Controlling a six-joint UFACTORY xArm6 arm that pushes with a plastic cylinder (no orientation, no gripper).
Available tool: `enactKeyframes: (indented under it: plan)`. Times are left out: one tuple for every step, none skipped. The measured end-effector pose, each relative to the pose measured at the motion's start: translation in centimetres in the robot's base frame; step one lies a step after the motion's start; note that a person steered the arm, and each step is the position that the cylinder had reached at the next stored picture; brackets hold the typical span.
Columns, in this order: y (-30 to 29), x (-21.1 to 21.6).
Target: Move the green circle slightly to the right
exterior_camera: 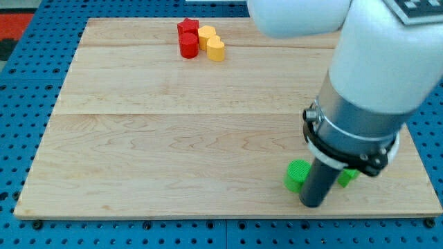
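The green circle (297, 175) lies near the board's bottom right, its right side partly hidden by my rod. My tip (312, 205) rests on the board just right of and slightly below the circle, touching or nearly touching it. A second green block (347, 177) peeks out right of the rod; its shape is hidden by the arm.
At the view's top stand a red star-shaped block (187, 28), a red cylinder (188, 45), a yellow block (206, 34) and a yellow heart-shaped block (216, 50), clustered together. The wooden board (173, 138) lies on a blue perforated table. The arm's white body fills the top right.
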State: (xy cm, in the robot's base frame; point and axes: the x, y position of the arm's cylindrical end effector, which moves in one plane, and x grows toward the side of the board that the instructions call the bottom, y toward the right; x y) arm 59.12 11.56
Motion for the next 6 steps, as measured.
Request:
enactKeyframes:
  plan:
    - [-4.4, -5.2]
    - [-4.2, -10.0]
    - [-4.4, -14.7]
    - [-7.2, -17.6]
    - [-10.1, -19.3]
    - [-2.7, -21.0]
